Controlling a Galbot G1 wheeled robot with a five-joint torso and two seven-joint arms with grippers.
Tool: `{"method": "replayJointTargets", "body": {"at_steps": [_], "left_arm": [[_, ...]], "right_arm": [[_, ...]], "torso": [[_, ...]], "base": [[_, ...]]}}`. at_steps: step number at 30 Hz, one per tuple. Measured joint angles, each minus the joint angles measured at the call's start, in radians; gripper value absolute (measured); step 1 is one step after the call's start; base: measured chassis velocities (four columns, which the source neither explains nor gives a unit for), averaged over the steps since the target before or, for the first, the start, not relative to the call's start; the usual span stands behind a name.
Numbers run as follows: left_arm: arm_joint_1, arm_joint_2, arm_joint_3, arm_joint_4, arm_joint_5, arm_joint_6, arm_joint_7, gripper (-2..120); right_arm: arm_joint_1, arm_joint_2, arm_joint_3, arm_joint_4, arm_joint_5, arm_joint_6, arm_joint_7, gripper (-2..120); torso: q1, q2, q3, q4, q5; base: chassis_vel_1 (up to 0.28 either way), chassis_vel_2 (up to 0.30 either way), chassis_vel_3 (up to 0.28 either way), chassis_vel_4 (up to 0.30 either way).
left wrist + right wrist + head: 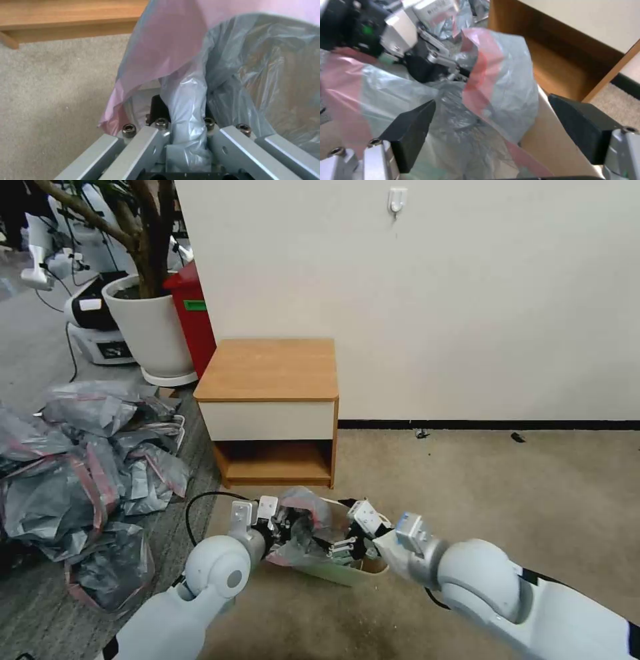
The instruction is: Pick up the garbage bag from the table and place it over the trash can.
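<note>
Beige carpet (533,493) fronts the desk (267,370); before it, both grippers meet at the trash can (347,573). Left gripper (185,117) fingers pinch the garbage bag (186,105). Right gripper (493,125) fingers gape around the bag over the can.

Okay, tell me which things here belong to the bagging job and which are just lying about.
Job: garbage bag, trash can, table, left gripper pinching the bag, right gripper open at it.
Lying about: heap of bags, plant pot, red bin.
</note>
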Motion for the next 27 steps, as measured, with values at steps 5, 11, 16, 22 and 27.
{"method": "replayJointTargets", "body": {"at_steps": [5,11,16,22,27], "left_arm": [[0.002,0.003,-0.003,-0.006,-0.001,-0.004,0.0,3],[0.0,0.006,-0.003,-0.01,-0.003,-0.007,0.002,3],[0.0,0.009,-0.001,-0.014,-0.005,-0.008,0.003,3],[0.001,0.013,0.001,-0.021,-0.006,-0.008,0.004,3],[0.0,0.023,0.001,-0.022,-0.008,-0.008,0.004,3]], "right_arm": [[0.017,0.009,-0.025,-0.026,0.007,-0.002,0.024,75],[0.021,0.005,-0.047,-0.048,0.007,0.002,0.036,58],[0.028,0.007,-0.059,-0.068,0.004,0.004,0.039,48],[0.048,0.014,-0.078,-0.091,0.003,0.021,0.046,30],[0.055,0.015,-0.087,-0.094,0.003,0.034,0.054,12]], "torso": [[0.0,0.0,0.0,-0.0001,0.0],[0.0,0.0,0.0,0.0,0.0],[0.0,0.0,0.0,-0.0001,0.0],[0.0,0.0,0.0,-0.0001,-0.0001],[0.0,0.0,0.0,-0.0001,0.0]], "base": [[0.0,0.0,0.0,0.0],[0.0,0.0,0.0,0.0],[0.0,0.0,0.0,0.0],[0.0,0.0,0.0,0.0],[0.0,0.0,0.0,0.0]]}}
